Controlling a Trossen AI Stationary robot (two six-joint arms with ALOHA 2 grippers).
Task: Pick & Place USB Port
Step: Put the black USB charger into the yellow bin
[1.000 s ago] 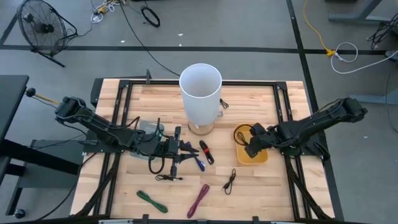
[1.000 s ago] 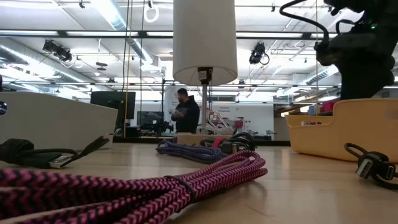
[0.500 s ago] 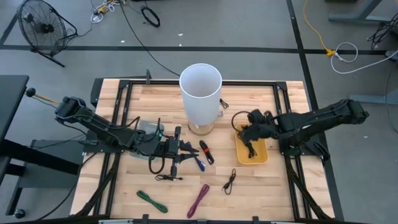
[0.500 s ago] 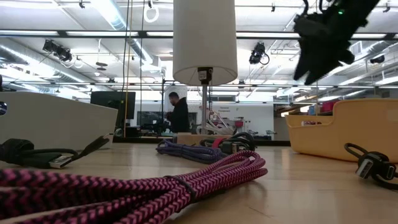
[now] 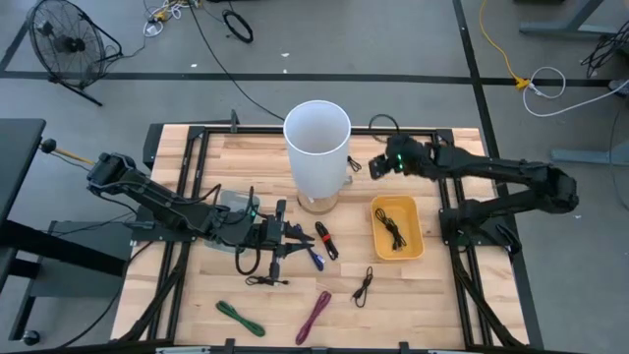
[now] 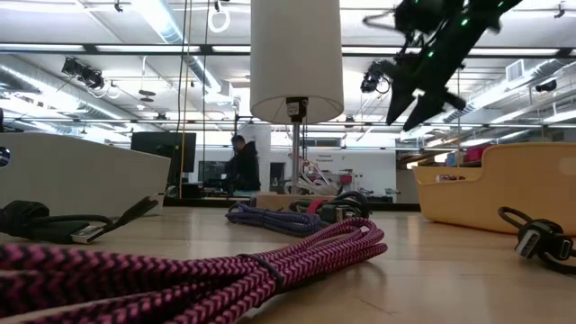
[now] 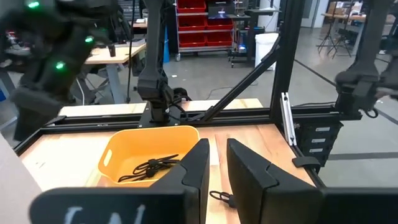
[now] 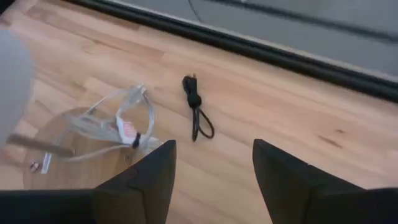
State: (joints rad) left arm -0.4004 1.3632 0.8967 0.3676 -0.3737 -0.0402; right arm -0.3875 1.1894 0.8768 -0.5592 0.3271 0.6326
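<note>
My right gripper [image 5: 378, 165] is up and away from the yellow bin [image 5: 413, 243] now, swung toward the table's far edge beside the white lamp [image 5: 316, 147], fingers spread. A black cable [image 5: 393, 229] lies in the bin it left. The person [image 6: 241, 166] behind has stepped left.

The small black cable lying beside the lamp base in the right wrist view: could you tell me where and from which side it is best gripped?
Grip the small black cable at its tied middle, where the strands bunch into the thickest part. It lies flat on the wooden table, apart from the lamp's clear cord, so coming straight down from above looks best. The right gripper is open above it; its fingers should probably straddle the bundle crosswise.
</note>
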